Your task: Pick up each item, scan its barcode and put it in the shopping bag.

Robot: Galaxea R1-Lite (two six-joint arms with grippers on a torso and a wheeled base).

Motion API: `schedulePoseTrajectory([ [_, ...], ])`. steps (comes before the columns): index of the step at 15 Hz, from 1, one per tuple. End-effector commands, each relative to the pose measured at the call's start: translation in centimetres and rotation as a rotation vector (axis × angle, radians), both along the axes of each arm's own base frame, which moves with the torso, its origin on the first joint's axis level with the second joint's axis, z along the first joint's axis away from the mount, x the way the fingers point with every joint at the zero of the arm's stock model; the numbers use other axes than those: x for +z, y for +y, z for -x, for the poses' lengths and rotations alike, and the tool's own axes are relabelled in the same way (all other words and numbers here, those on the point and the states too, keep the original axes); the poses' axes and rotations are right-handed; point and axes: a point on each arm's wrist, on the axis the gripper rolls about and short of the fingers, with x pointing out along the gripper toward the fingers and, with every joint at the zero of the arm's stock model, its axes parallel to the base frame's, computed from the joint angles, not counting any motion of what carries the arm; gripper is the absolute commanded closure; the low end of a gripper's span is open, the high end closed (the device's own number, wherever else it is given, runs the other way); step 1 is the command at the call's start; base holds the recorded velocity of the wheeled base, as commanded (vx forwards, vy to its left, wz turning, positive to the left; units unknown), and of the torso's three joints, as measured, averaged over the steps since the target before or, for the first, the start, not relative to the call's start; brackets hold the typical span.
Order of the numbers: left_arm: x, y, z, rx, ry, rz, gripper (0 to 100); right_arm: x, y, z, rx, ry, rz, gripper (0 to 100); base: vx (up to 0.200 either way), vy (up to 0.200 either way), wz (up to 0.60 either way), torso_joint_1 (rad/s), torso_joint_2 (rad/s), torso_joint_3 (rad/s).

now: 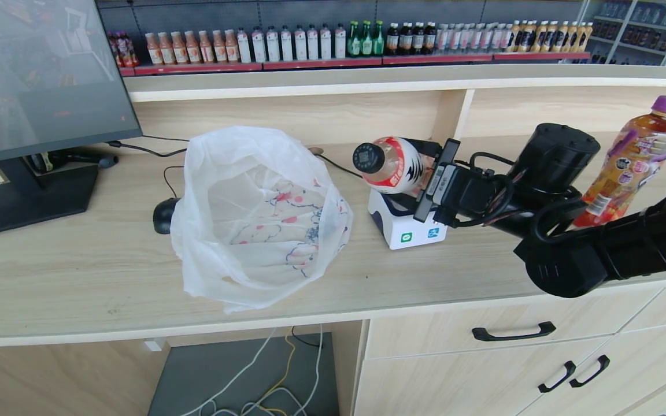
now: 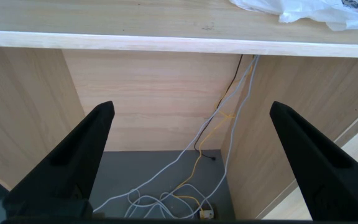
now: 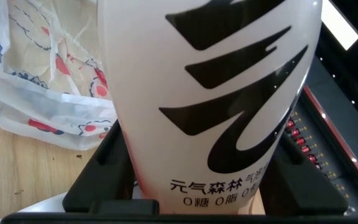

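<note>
The right gripper (image 1: 421, 176) clamps the bottle (image 1: 393, 164) sideways just above the scanner (image 1: 408, 231), beside the bag (image 1: 258, 214), the left gripper (image 2: 191, 115) hangs open under the counter (image 2: 104, 25), and the smooth bottle may slip or hide its barcode.

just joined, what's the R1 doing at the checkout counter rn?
The right claw is shut on a white bottle, holding it on its side over the white scanner box on the counter. The open shopping bag sits to the robot's left of the scanner, and I see no item inside it. A second bottle, with a purple cap, stands upright farther right, untouched. The left claw hangs open below the counter edge, holding nothing.
</note>
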Motion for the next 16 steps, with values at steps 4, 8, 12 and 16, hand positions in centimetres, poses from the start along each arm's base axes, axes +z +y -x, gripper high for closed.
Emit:
schedulePoseTrajectory([
  [4,0.0,0.0,0.0,0.001,-0.001,0.0,0,0.1,0.4,0.3,0.01,-0.003,-0.003,100,0.0,0.0,0.0,0.0,0.0,0.0],
  [8,0.0,0.0,0.0,0.001,-0.001,0.0,0,0.4,1.0,0.5,0.009,-0.009,-0.011,100,0.0,0.0,0.0,0.0,0.0,0.0],
  [12,0.0,0.0,0.0,0.001,-0.001,0.0,0,0.6,0.9,0.5,0.007,-0.016,-0.014,100,0.0,0.0,0.0,0.0,0.0,0.0],
  [16,0.0,0.0,0.0,0.001,-0.001,0.0,0,2.9,0.4,1.5,-0.064,0.01,-0.108,100,0.0,0.0,0.0,0.0,0.0,0.0],
])
